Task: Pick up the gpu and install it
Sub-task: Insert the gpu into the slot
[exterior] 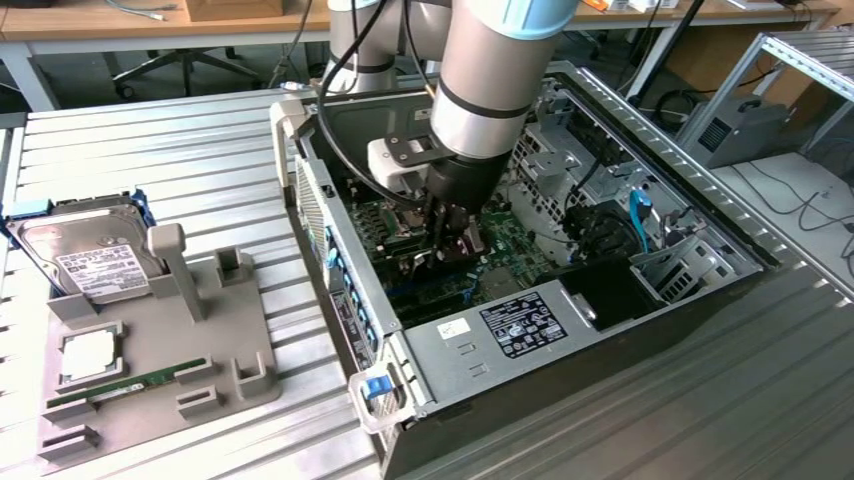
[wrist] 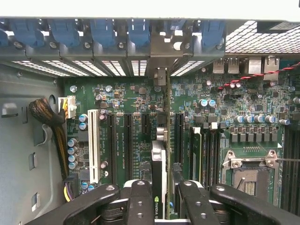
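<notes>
The arm is plunged deep into the open computer case [exterior: 561, 330] lying on the ribbed metal worktop [exterior: 187, 150], and the hand [exterior: 454, 245] is low over the green motherboard [exterior: 514, 250]. In the wrist view the hand [wrist: 161, 199] is clamped on the gpu [wrist: 159, 164], its two black fingers [wrist: 140, 201] pressed to either face of the card, closed only as far as the card's thickness allows. The gpu stands on edge, running straight away from the camera toward the rear slot openings with their blue clips [wrist: 101, 30], its silver end bracket [wrist: 161, 63] up against that back wall. It sits in line with the long black expansion slots [wrist: 127, 140], a white slot [wrist: 93, 145] further to one side; whether it is fully seated I can't tell. Out on the exterior view's left, a grey holder tray [exterior: 160, 350] carries a silver hard drive [exterior: 87, 255] and a narrow green memory stick [exterior: 127, 385].
</notes>
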Robot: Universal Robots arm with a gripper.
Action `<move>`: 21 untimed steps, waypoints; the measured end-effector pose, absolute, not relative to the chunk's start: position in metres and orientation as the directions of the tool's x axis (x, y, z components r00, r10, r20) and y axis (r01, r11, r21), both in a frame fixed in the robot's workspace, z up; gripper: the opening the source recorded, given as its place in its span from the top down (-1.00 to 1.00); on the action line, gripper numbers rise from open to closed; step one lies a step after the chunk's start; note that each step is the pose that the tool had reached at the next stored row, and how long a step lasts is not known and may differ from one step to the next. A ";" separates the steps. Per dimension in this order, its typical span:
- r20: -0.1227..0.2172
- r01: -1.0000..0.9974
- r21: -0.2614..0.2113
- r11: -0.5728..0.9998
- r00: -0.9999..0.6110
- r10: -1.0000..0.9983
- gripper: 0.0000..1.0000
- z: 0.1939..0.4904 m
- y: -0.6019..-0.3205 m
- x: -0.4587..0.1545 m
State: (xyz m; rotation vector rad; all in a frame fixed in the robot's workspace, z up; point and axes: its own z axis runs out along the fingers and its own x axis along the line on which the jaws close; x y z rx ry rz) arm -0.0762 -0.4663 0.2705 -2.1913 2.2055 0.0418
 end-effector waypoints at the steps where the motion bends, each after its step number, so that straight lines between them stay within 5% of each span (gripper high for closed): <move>1: -0.042 -1.000 -0.004 0.007 -0.006 -0.999 0.47 0.270 -0.466 -0.076; 21: -0.042 -1.000 -0.004 0.009 -0.009 -0.999 0.47 0.270 -0.466 -0.085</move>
